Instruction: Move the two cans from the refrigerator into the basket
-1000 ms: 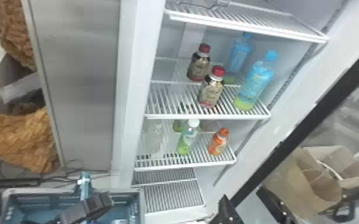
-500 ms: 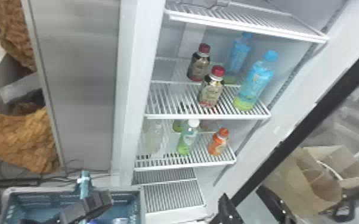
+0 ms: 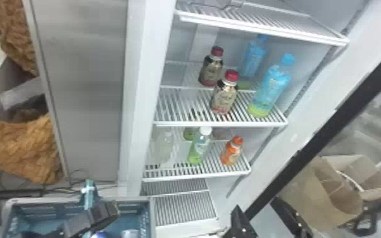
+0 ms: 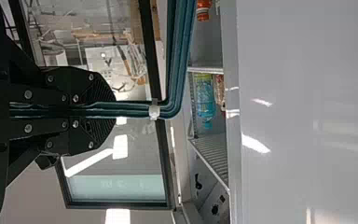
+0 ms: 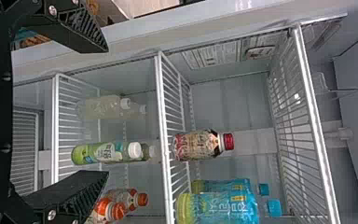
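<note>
L end effector (image 4: 114, 110) clamped on basket handle (image 4: 179, 70); R end effector (image 5: 107, 111) open, empty. Blue can (image 3: 99, 234) + silvery can (image 3: 130, 233), prob. both targets, in basket (image 3: 53, 201) below L, well left of R.

Basket (image 3: 136, 199): blue, slotted walls beneath a greyish rim, upright, beside the refrigerator; its teal handle (image 3: 87, 193), banded in white, stands raised by the far edge. Cans: two rounded forms, apparently the cans, lie inside the basket, partly cut off by the head view's lower border. The blue can (image 3: 99, 235) is near the middle; the silvery can (image 3: 130, 234) is nearer the right wall. Whether either is upright or on its side cannot be told. Refrigerator (image 3: 140, 95): pale and upright, front open, fitted with white wire shelves (image 3: 218, 124) in tiers.
</note>
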Tool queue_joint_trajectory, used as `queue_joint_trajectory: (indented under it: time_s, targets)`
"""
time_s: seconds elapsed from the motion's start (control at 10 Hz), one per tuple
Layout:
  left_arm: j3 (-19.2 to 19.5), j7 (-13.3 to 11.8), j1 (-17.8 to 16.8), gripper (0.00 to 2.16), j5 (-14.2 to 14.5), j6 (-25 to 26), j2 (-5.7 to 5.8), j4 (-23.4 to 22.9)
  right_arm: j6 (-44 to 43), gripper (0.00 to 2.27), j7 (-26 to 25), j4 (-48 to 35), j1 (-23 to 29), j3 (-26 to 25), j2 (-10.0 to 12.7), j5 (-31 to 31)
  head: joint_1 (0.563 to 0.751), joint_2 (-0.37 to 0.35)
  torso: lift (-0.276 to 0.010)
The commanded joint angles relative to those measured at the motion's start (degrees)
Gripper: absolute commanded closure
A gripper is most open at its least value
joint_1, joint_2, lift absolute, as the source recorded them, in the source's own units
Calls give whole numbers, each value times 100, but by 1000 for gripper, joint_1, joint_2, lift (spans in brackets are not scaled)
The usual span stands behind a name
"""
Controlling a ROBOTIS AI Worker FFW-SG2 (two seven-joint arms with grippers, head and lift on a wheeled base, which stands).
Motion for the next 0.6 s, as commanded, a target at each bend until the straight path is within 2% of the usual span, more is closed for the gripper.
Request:
queue_joint_trajectory:
  time_s: [0.0, 0.5]
  targets:
    - [3, 0, 6, 1191, 6, -2, -5, 0, 78, 117, -1, 1, -18, 0, 0, -11, 695, -350, -31]
    - [15, 0, 20, 1191, 6, -2, -14, 0, 134, 117, 17, 29, -32, 0, 0, 1, 695, -350, -31]
